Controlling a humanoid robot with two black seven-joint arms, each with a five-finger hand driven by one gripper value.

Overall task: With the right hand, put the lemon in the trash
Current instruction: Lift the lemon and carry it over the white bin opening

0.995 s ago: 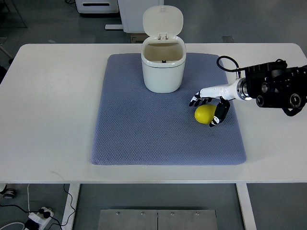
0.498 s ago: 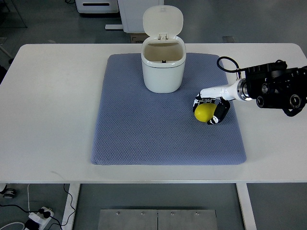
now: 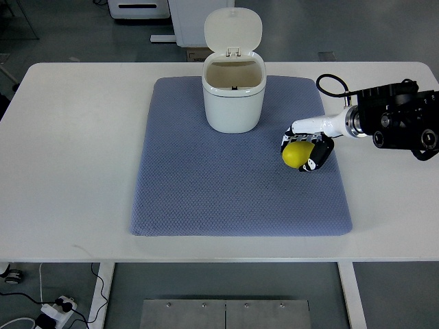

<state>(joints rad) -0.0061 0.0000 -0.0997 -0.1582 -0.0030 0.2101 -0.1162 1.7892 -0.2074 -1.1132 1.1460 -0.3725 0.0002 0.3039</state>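
A yellow lemon (image 3: 295,155) sits in my right hand (image 3: 302,149) over the right part of the blue mat (image 3: 206,185). The fingers curl around it from above and from the right, shut on it. The arm comes in from the right edge. A white trash bin (image 3: 234,92) stands upright at the back middle of the mat, its lid flipped open behind it. The bin is up and to the left of the lemon, a hand's width away. The left arm does not show.
The mat lies on a white table (image 3: 75,151). A black cable loops above the right wrist (image 3: 329,86). White equipment stands on the floor behind the table (image 3: 140,8).
The right hand's fingers have closed around the lemon. Hand and lemon have shifted slightly up and to the right.
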